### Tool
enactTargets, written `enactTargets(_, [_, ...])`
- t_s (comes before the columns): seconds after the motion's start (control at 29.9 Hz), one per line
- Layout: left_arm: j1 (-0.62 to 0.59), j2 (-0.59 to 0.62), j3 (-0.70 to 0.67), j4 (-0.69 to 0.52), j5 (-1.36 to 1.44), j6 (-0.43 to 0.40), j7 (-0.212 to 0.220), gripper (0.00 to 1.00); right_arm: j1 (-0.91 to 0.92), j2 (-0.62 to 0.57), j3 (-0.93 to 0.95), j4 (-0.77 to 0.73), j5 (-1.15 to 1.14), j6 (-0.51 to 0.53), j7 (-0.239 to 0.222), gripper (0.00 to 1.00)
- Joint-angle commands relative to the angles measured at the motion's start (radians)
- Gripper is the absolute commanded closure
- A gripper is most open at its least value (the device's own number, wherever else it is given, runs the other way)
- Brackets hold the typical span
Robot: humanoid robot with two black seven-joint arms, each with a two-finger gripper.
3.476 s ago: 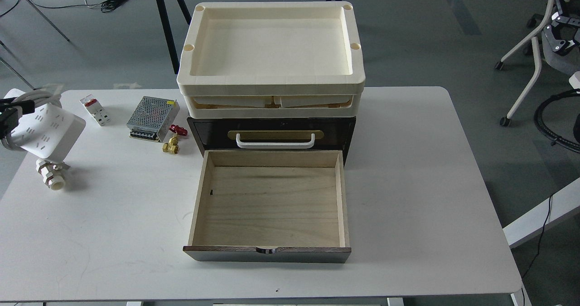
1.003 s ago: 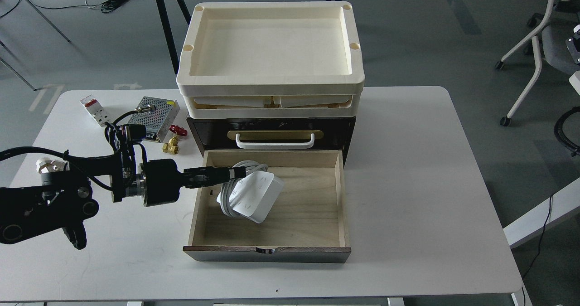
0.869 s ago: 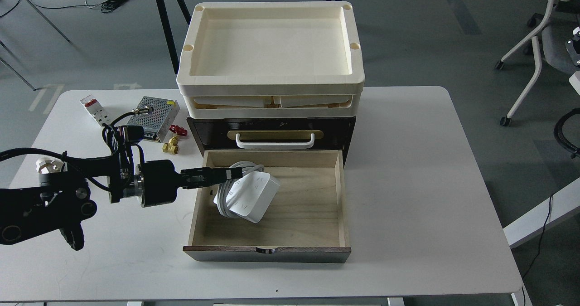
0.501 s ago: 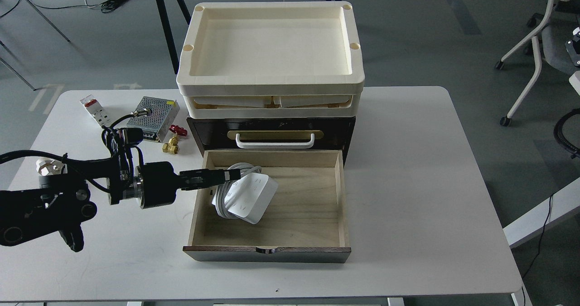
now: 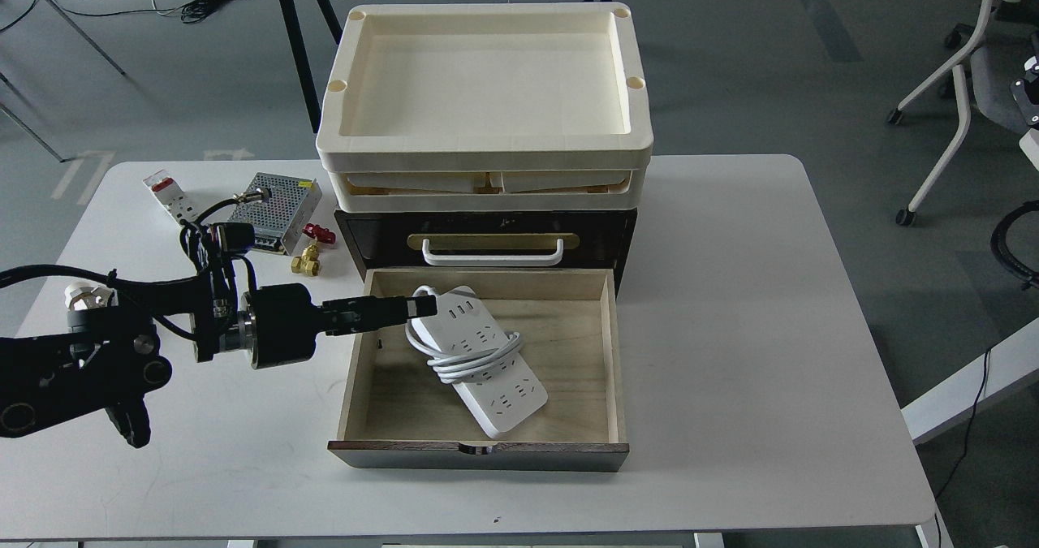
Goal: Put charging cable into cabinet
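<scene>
The charging cable [image 5: 487, 361], a white power strip with its cord coiled round the middle, lies flat and slantwise in the open drawer [image 5: 479, 453] of the dark brown cabinet [image 5: 381, 235]. The drawer is pulled out toward me and shows its pale wood floor. My left gripper [image 5: 426, 307] reaches in over the drawer's left wall, at the strip's far left end. It is open and holds nothing. The right gripper is out of view.
Cream plastic trays [image 5: 487, 154] are stacked on the cabinet. Left of it on the white table [image 5: 771, 329] lie a silver power supply box [image 5: 272, 200], a white breaker [image 5: 169, 195], a brass valve [image 5: 308, 260] and a white fitting [image 5: 81, 296].
The power strip was held tilted on edge in my left gripper over the drawer. It has dropped out of the grip and lies flat on the drawer floor. The arm has hardly moved.
</scene>
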Motion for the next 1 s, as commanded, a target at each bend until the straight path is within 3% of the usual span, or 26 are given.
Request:
enactTargets(0.0, [0.021, 0.086, -0.014, -0.058, -0.053, -0.005, 0.000, 0.41, 0.001, 0.000, 0.001, 0.000, 0.000, 0.000, 0.000, 0.01])
enactTargets(0.2, [0.035, 0.250, -0.033, -0.105, -0.336, -0.048, 0.000, 0.35, 0.006, 0.000, 0.006, 0.003, 0.000, 0.000, 0.000, 0.01])
enactTargets(0.33, [0.035, 0.315, -0.129, -0.017, -0.585, -0.242, 0.000, 0.30, 0.016, 0.001, 0.004, 0.014, 0.000, 0.000, 0.000, 0.01])
enactTargets(0.37, [0.035, 0.315, -0.169, 0.034, -0.648, -0.325, 0.000, 0.29, 0.021, 0.005, 0.006, 0.015, 0.001, 0.000, 0.000, 0.01])
enactTargets(0.4, [0.035, 0.315, -0.206, 0.094, -0.704, -0.334, 0.000, 0.28, 0.027, 0.009, 0.009, 0.017, 0.002, 0.000, 0.000, 0.01])
enactTargets(0.53, [0.041, 0.284, -0.383, 0.418, -0.918, -0.334, 0.000, 0.24, 0.072, 0.052, 0.020, 0.017, 0.003, 0.000, 0.001, 0.01])
enactTargets(0.74, [0.001, 0.063, -0.609, 0.976, -0.996, -0.334, 0.000, 0.23, 0.092, 0.153, 0.081, 0.018, 0.003, 0.000, 0.003, 0.01])
enactTargets(0.84, [-0.076, -0.072, -0.603, 1.121, -0.996, -0.334, 0.000, 0.22, 0.092, 0.202, 0.139, 0.018, 0.003, 0.000, 0.001, 0.01])
enactTargets(0.97, [-0.090, -0.167, -0.614, 1.139, -1.001, -0.334, 0.000, 0.18, 0.096, 0.216, 0.144, 0.020, 0.002, 0.000, 0.001, 0.01])
